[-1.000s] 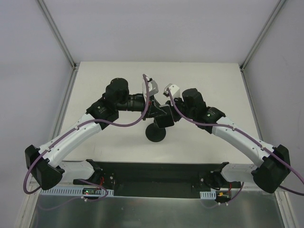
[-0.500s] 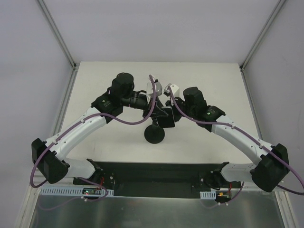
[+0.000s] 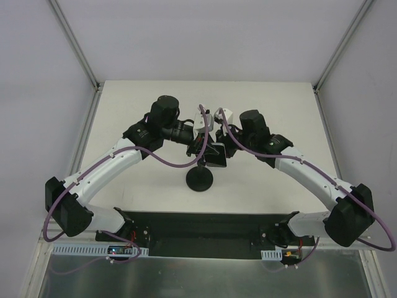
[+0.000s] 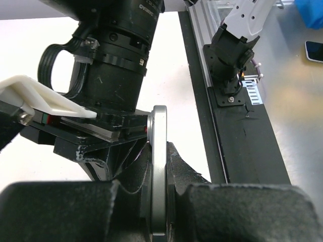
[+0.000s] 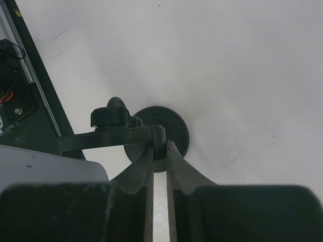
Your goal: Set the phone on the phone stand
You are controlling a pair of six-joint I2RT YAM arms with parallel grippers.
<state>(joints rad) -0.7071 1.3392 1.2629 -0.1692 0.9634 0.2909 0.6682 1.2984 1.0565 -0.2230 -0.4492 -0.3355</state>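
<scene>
**Left claw** point(image 4: 159, 164): closed on the phone point(image 4: 159, 126), pads on its two flat faces. In the wrist view the phone shows edge-on, its silver rim running up between the fingers. Holding it by the faces leaves the edges free, which I judge is what the bracket needs in order to receive it.

**Right claw** point(image 5: 159, 151): closed, tips pinching one end of the bracket point(image 5: 116, 137) at the head of the stand point(image 3: 200, 180).
- Likely reason: the stand is light and top-heavy, so a hold on the head would keep it from tipping or sliding when the phone is pressed in.
- A knob point(image 5: 110, 117) sits behind the bracket.
- The round base point(image 5: 171, 126) lies below it and appears flat on the desk point(image 5: 242, 70).

**Outward:** from above, both wrists meet over the middle of the desk, directly above the stand. The phone is in the air, close beside the right claw's body and near the bracket. The arms hide whether phone and bracket touch.

**Judgement:** the step in hand is lining the phone up with the bracket, and seating is not yet done. The main risk is a skewed entry levering the stand over.
</scene>
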